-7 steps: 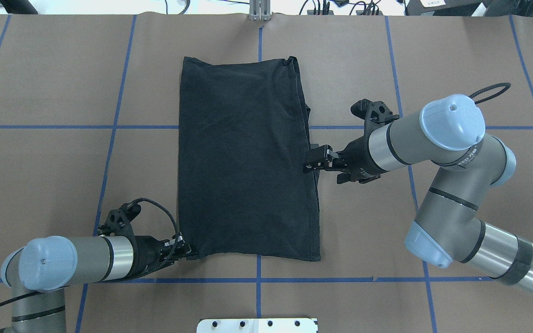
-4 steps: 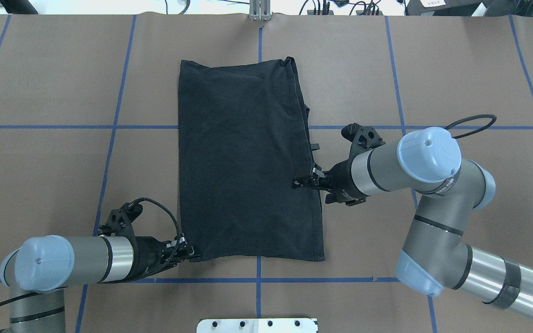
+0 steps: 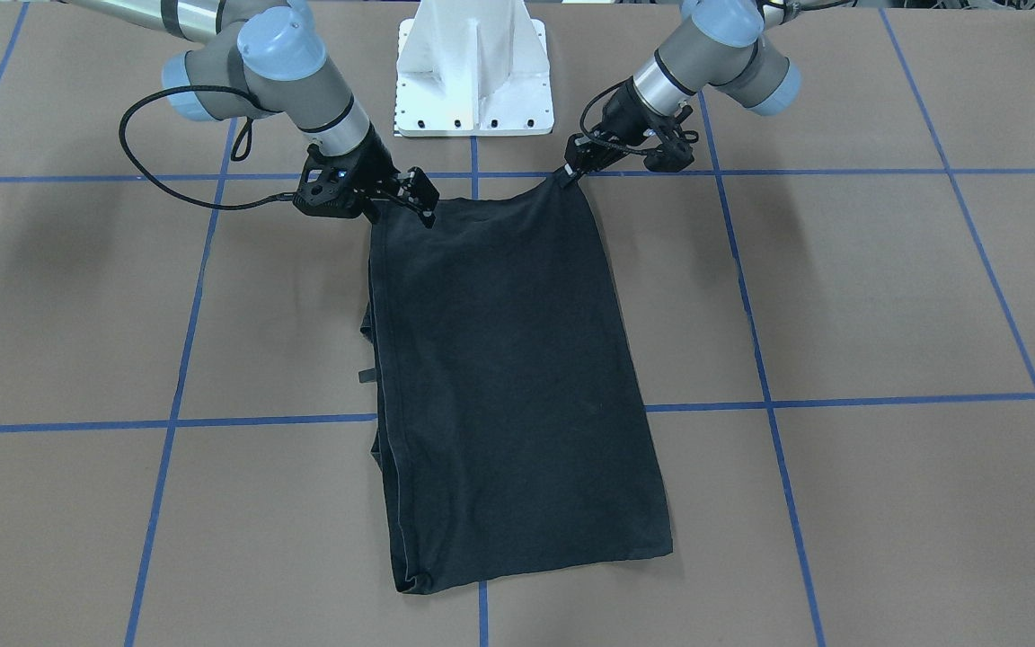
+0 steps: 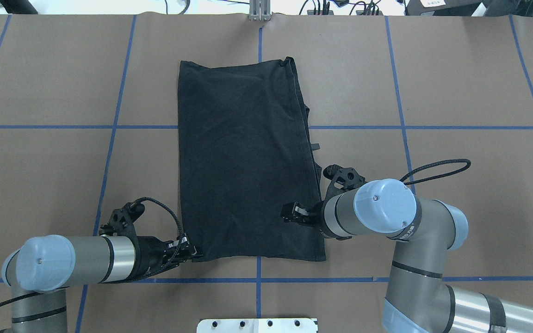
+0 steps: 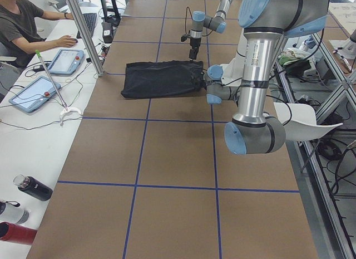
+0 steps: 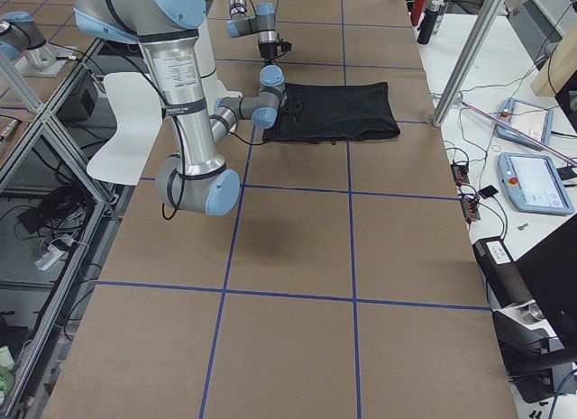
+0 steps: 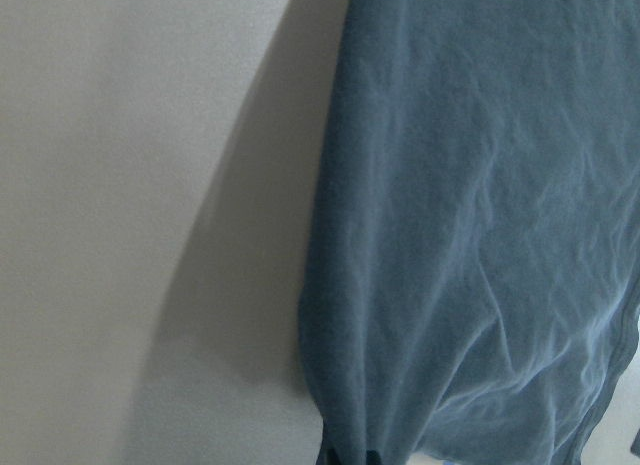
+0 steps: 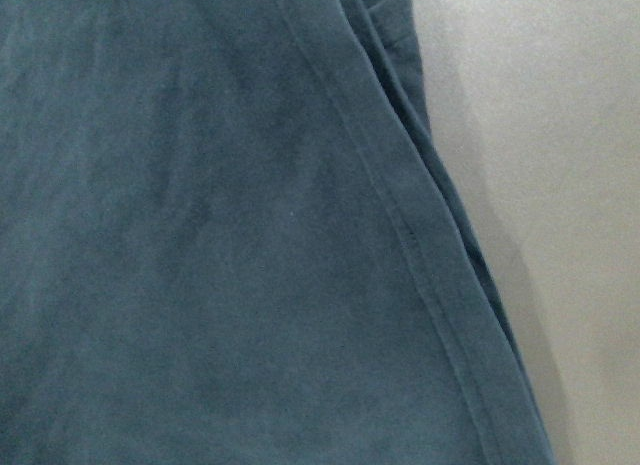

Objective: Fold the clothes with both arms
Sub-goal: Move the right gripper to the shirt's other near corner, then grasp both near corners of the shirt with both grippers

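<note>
The black T-shirt lies folded into a long rectangle in the middle of the table, with no print showing. My left gripper is shut on its near left corner, and the fabric gathers into the pinch in the left wrist view. My right gripper hovers open over the shirt's right hem close to the near right corner. The right wrist view shows the fabric and hem, with the table beside them. In the front view the left gripper holds one corner and the right gripper is over the other.
The white pedestal base stands just in front of the shirt's near edge. Blue tape lines grid the brown table. A side bench holds tablets and bottles, a person sits there, and a metal post rises at the table's far edge.
My right arm has swung down the shirt's right edge from its middle toward the near right corner, ending over the fabric. The left gripper has stayed on its corner.
</note>
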### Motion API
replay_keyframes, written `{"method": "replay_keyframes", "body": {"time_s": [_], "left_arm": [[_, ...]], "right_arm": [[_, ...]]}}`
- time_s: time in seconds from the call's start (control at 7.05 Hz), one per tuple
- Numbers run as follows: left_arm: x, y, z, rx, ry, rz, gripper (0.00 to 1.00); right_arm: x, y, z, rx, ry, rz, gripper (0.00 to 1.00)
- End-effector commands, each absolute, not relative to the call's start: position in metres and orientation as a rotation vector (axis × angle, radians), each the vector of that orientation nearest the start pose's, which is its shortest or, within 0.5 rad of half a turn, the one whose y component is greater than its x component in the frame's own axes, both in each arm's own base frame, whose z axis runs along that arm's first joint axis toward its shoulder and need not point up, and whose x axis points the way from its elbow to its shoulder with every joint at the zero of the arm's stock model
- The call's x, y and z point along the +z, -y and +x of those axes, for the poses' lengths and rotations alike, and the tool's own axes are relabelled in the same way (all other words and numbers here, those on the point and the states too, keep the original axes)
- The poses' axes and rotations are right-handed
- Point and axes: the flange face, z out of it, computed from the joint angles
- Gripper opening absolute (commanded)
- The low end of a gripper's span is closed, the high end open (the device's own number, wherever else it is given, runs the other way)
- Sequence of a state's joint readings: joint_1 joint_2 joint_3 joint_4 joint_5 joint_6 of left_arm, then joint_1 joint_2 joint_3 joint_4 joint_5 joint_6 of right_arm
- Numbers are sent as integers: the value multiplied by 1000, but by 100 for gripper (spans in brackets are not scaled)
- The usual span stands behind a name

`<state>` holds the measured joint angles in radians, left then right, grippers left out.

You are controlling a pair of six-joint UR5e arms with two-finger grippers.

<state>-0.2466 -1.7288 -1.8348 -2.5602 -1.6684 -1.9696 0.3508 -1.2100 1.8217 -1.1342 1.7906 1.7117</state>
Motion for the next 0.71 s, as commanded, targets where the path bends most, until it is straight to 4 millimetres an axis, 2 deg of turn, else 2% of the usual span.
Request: {"method": "replay_keyframes", "body": {"time_s": [0.0,0.57], "left_arm": [[339,251,492,-465,-1415,-190,0],[336,251,494,-464,-1420,-193,0]], "right_arm": [[301,299,-538,314,1040,-90,100],[319,292,-536,313,1007,-103,100]]}}
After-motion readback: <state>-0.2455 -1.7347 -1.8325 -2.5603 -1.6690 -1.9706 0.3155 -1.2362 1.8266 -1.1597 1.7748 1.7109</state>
